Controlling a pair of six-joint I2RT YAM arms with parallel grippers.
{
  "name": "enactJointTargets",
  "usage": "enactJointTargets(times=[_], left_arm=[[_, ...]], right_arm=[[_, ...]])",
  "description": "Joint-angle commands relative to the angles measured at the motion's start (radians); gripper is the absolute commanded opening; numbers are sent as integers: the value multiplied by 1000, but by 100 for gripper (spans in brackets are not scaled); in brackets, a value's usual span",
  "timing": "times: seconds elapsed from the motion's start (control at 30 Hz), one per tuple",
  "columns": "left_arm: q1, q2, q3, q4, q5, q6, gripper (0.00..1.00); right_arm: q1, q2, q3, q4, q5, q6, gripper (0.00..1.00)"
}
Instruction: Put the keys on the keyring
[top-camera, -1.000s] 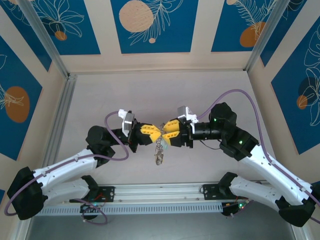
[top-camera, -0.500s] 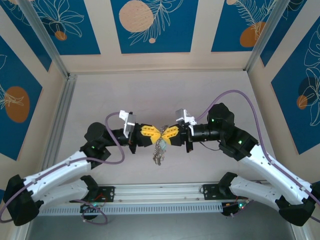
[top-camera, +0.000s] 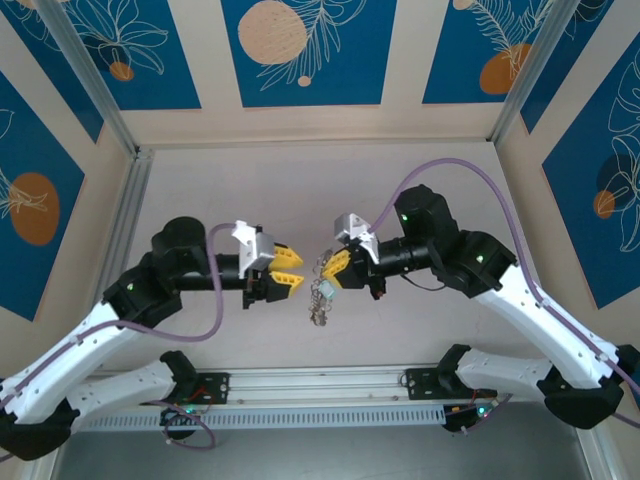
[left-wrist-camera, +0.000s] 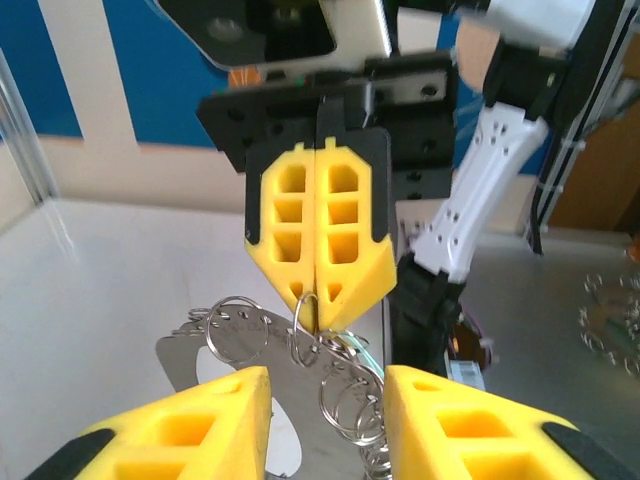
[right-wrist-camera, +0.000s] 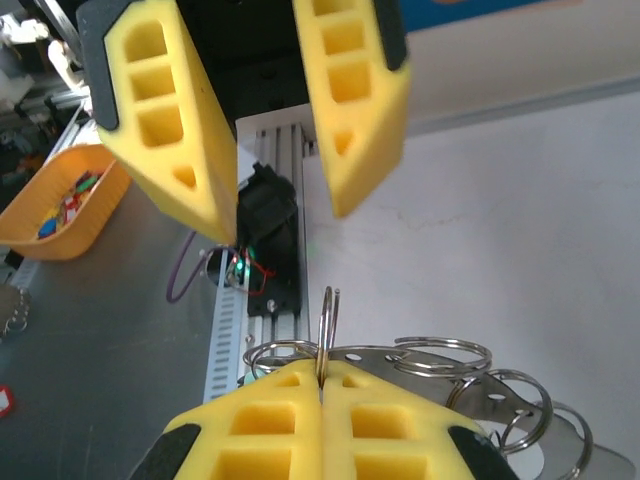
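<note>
Yellow foam pads of the right gripper (right-wrist-camera: 322, 385) press together on one thin wire loop of the single keyring (right-wrist-camera: 400, 372); at least four loops show there. Beyond it the left gripper (right-wrist-camera: 282, 220) stands spread, just apart. A second ago the two grippers met at the ring. The right wrist view adds an orange tray (right-wrist-camera: 50, 245) of coloured bits, and the top view shows the keyring dangling over the table (top-camera: 400, 325).

Shiny metal keyring (left-wrist-camera: 181, 357) (matt table (top-camera: 300, 190))
</note>
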Motion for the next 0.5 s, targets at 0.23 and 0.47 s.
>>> enactJointTargets(times=[0.23,0.47], left_arm=[[-20,99,111,-193,27,133,35],[-21,117,117,-174,40,136,35]], right_arm=[[40,36,89,-148,74,-61,0],[63,59,106,-174,100,-73,0]])
